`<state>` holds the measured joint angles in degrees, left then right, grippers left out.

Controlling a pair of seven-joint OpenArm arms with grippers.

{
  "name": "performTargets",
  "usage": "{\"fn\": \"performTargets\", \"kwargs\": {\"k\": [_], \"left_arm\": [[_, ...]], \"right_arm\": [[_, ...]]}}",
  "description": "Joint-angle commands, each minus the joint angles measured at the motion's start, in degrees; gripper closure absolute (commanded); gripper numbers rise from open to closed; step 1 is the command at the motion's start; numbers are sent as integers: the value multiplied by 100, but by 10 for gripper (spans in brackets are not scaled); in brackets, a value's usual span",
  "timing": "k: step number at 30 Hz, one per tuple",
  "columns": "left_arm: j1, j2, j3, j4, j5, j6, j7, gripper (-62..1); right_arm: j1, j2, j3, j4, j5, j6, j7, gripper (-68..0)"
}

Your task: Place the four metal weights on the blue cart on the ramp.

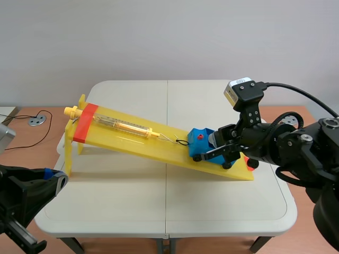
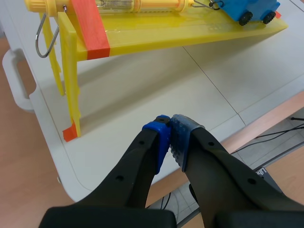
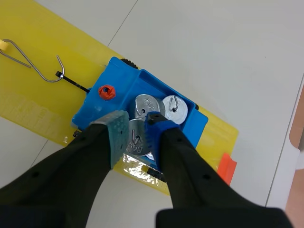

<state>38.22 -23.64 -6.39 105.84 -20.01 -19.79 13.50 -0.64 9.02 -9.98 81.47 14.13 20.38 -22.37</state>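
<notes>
The blue cart point(image 1: 199, 141) point(image 3: 111, 104) point(image 2: 249, 10) sits low on the yellow ramp point(image 1: 132, 138) point(image 2: 156, 35), also seen ahead of the left gripper. Two round metal weights point(image 3: 145, 104) point(image 3: 174, 109) lie in its tray. My right gripper point(image 1: 220, 150) point(image 3: 137, 124) hangs over the cart's tray end, fingers slightly open over a third metal weight point(image 3: 137, 141) that stands in the tray. Any further weight is hidden by the fingers. My left gripper point(image 1: 53, 177) point(image 2: 170, 137) is shut on nothing, low at the table's near left corner, short of the ramp's raised end.
A yellow spring scale point(image 1: 119, 124) lies along the ramp, its wire hook point(image 3: 45, 71) tied to the cart's front. Red tape point(image 1: 85, 123) bands the ramp's high end, which stands on thin yellow legs point(image 2: 69, 85). An orange stop point(image 3: 227, 170) marks the ramp's foot.
</notes>
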Motion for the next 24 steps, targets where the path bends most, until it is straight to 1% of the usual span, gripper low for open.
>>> {"fn": "performTargets", "kwargs": {"k": [1, 5, 8, 11, 13, 16, 18, 20, 22, 23, 24], "left_arm": [[-127, 90, -59, 435, -424, -232, -483, -29], [-127, 90, -59, 435, -424, -232, -483, -29], [-127, 90, -59, 435, -424, -232, -483, -29], [-127, 90, -59, 435, -424, -232, -483, -29], [-127, 90, -59, 435, -424, -232, -485, -29], [-127, 90, -59, 435, -424, -232, -483, -29], [-127, 90, -59, 435, -424, -234, -483, -29], [-127, 90, -59, 435, -424, -271, -485, -29], [-138, 92, -59, 437, -424, -387, -490, -29], [-173, 94, -59, 437, -424, -466, -485, -29], [-214, 109, -59, 437, -424, -535, -485, -29]], "right_arm": [[601, -9, 96, 293, 144, 26, 992, -176], [651, 7, 151, 337, 146, 59, 1027, -206], [636, 7, 352, 551, 153, 74, 979, -207], [608, 74, 605, 894, 236, 221, 809, -207], [568, 190, 758, 1154, 407, 227, 634, -207], [404, 431, 1005, 1526, 649, 264, 505, -207], [227, 610, 1169, 1729, 855, 372, 407, -206], [-4, 817, 1320, 1919, 1091, 376, 330, -202], [-273, 1032, 1491, 2070, 1311, 522, 293, -201], [-411, 1130, 1580, 2135, 1419, 612, 258, -193], [-553, 1224, 1679, 2203, 1530, 680, 208, -171]]}}
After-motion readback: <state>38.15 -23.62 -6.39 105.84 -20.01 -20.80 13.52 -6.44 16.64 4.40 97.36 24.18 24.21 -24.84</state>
